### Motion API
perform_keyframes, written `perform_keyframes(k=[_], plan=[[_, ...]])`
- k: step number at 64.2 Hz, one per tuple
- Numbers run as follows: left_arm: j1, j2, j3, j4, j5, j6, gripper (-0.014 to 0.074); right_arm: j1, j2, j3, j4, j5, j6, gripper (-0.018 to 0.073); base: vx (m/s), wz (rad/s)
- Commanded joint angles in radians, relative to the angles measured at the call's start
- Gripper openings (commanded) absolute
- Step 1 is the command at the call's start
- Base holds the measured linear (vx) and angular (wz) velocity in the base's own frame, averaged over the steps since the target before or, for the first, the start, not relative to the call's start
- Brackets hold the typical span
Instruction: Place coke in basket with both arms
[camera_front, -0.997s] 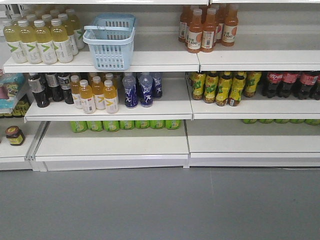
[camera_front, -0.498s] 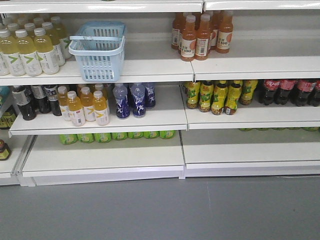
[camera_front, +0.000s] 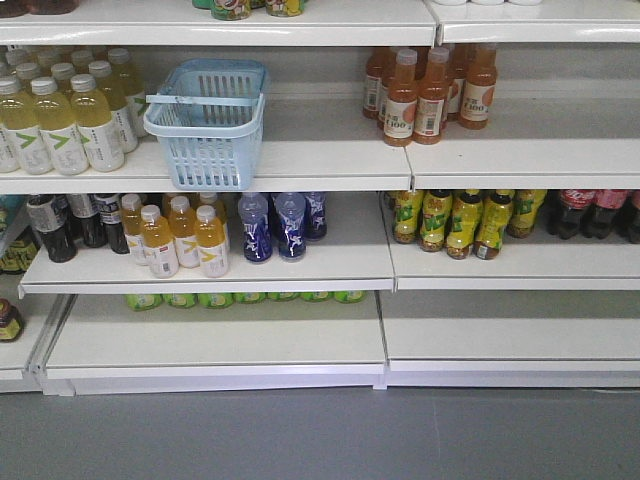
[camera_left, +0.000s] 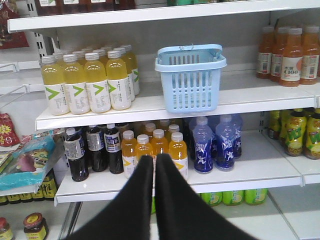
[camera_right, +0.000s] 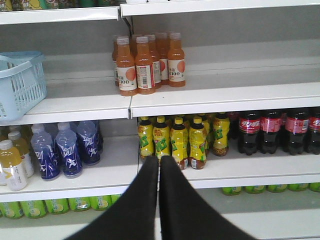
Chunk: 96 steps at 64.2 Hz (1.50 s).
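Observation:
The coke is at the right edge of the front view and at the right of the right wrist view. The light blue basket (camera_front: 207, 125) stands empty on the second shelf from the top, between pale yellow bottles and orange bottles; it also shows in the left wrist view as the basket (camera_left: 190, 77) and at the left edge of the right wrist view as the basket (camera_right: 17, 85). My left gripper (camera_left: 154, 159) is shut with nothing in it, held in front of the orange-yellow bottles one shelf below the basket. My right gripper (camera_right: 159, 160) is shut and empty, in front of the yellow-labelled bottles. Neither arm shows in the front view.
White shelves (camera_front: 300, 180) carry pale yellow bottles (camera_front: 60, 125), orange bottles (camera_front: 430, 95), blue bottles (camera_front: 285, 225), yellow-labelled bottles (camera_right: 172, 140) and dark cola bottles with red labels (camera_right: 275, 131). Green cans (camera_front: 240, 297) lie at the back of the lowest shelf. Grey floor (camera_front: 320, 435) is in front.
The whole view has shifted: the shelves look closer and sit lower in the frame, and the top shelf has come into view. Nothing on the shelves has moved.

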Motion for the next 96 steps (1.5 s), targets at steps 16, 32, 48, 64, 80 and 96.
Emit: perform_keyframes(k=[16,32,48,64,80,96], plan=[[0.002,-0.02,-0.001,-0.008,-0.078,-0.017,-0.0008,-0.005,-0.018,0.011,-0.008,-0.079,-0.004,-0.0009,0.18,0.11],[0.002,-0.02,-0.001,-0.008,-0.078,-0.017,-0.0008,-0.005,-0.018,0.011,-0.008,-0.079,-0.004,-0.0009,0.17,0.0],[0.002,-0.02,-0.001,-0.008,-0.078,-0.017,-0.0008,-0.005,-0.018,0.011,-0.008,-0.079,-0.004,-0.0009,0.16,-0.05],[0.002,-0.02,-0.001,-0.008,-0.078,-0.017,-0.0008,-0.005,-0.018,0.011,-0.008,-0.079,-0.004,-0.0009,0.13,-0.02],[0.002,-0.02,-0.001,-0.008,-0.078,-0.017,-0.0008,-0.005,-0.018,0.011,-0.008,-0.079,-0.004,-0.0009,0.09,-0.01],[0.002,-0.02,-0.001,-0.008,-0.078,-0.017,-0.0008,-0.005,-0.018,0.011,-0.008,-0.079,-0.004,-0.0009,0.07,0.0]])
